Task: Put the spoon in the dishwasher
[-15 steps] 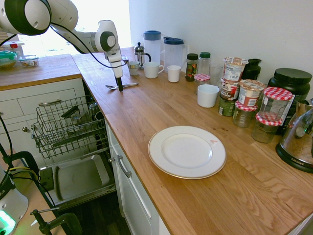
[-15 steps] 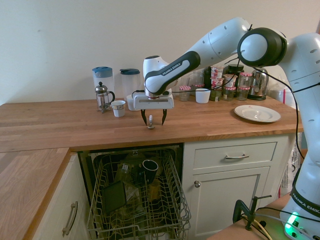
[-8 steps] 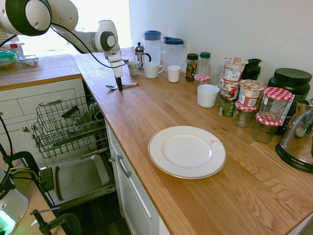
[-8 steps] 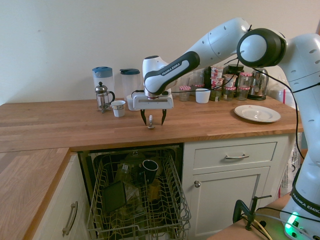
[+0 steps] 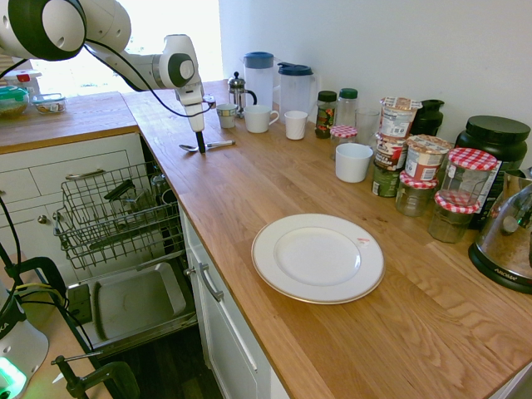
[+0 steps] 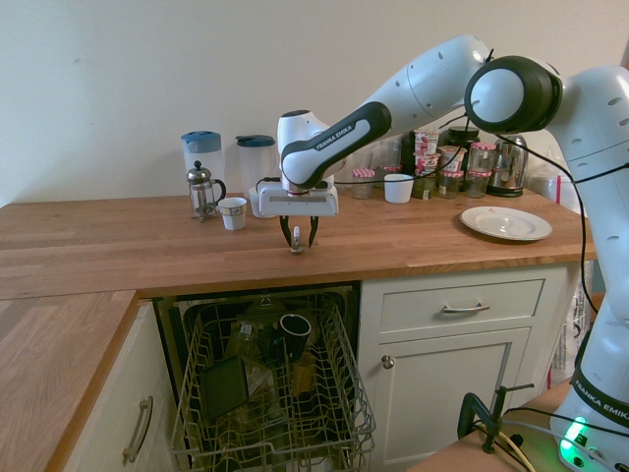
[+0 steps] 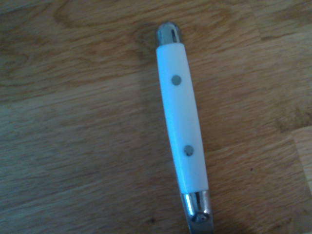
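Spoon (image 5: 206,146) lies flat on the wooden counter (image 5: 349,332), near the counter's front edge and directly above the open dishwasher (image 6: 270,388). Wrist view shows its handle (image 7: 181,136) close up: white grip with two grey rivets, metal caps at both ends, resting on the wood grain.

Gripper (image 6: 298,239) points straight down over the spoon, fingertips at counter level on either side of the handle. Fingers (image 6: 285,231) are partly drawn in, with a wide gap between them; I cannot tell whether they already touch the spoon. The spoon is not lifted.

Dishwasher: door (image 5: 133,303) dropped down, wire rack (image 5: 116,212) pulled out, with dark dishes in it.

Also on the counter: French press (image 5: 238,91), two blue-lidded jugs (image 5: 258,76) behind it, a small cup (image 5: 226,115) and a white mug (image 5: 258,119) near the gripper. A white plate (image 5: 317,258) lies well apart from the spoon, toward the jars (image 5: 432,174) and the kettle (image 5: 509,237).
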Motion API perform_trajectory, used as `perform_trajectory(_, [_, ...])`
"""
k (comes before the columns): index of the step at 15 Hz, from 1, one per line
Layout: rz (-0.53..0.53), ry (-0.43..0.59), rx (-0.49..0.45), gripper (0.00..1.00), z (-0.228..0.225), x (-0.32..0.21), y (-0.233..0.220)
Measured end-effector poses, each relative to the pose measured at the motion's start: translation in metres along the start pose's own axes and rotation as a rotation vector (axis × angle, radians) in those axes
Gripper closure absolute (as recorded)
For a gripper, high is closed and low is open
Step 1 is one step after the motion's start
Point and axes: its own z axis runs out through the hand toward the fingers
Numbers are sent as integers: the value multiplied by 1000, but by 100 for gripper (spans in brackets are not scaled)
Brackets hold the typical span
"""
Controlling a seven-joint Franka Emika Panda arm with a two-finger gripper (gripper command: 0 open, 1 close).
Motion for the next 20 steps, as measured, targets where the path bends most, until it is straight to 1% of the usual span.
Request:
perform_trajectory(5, [11, -12, 6, 100, 0, 1, 0])
perform_trajectory(9, [18, -27, 37, 100, -1, 4, 3])
perform_trajectory(12, [15, -31, 55, 100, -4, 13, 14])
perform_trajectory(14, [12, -31, 73, 100, -23, 17, 26])
perform_trajectory(17, [-2, -31, 106, 100, -70, 19, 57])
perform_trajectory(20, [-49, -38, 119, 100, -97, 1, 99])
